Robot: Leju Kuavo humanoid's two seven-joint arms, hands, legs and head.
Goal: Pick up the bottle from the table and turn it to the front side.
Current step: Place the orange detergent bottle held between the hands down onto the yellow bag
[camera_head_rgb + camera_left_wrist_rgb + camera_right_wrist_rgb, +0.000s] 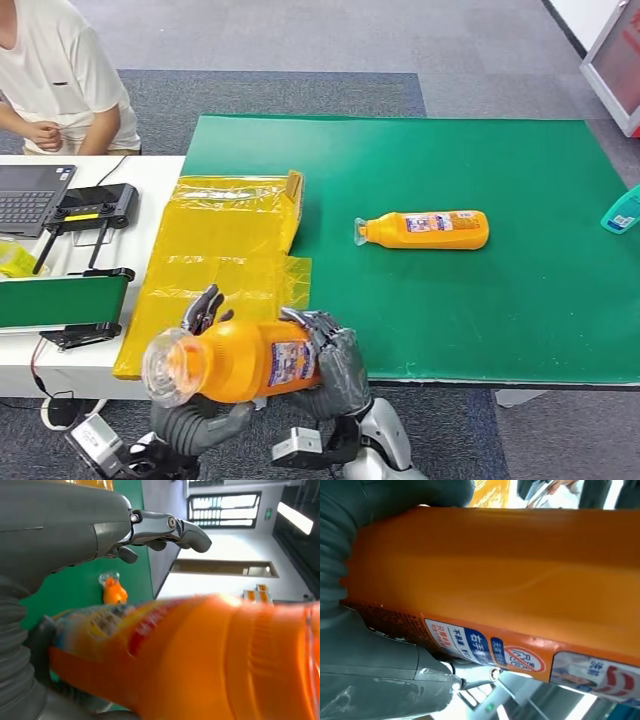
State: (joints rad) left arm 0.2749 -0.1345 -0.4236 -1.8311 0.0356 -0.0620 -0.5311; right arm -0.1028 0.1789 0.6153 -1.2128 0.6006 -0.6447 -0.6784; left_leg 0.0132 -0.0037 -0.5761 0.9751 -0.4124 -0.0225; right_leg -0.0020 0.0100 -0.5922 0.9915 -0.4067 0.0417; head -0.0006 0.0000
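Observation:
An orange bottle [234, 362] with a clear cap and a blue-and-white label hangs level in front of the near edge of the green mat [453, 310], cap pointing to my left. My right hand [337, 358] grips its base end, and the label [486, 647] faces that wrist camera. Beside the bottle's neck my left hand [202, 310] has its fingers [170, 530] stretched out and apart from the bottle [211, 660], so it holds nothing. A second orange bottle [424, 230] lies on its side in the middle of the mat, also seen past the left hand [113, 590].
Yellow plastic bags [226, 250] lie across the mat's left edge and the white table [151, 175]. A laptop [30, 195], a black controller [94, 208] and a small green conveyor [60, 300] stand there. A person [60, 80] sits behind. A teal object [623, 212] lies at the right edge.

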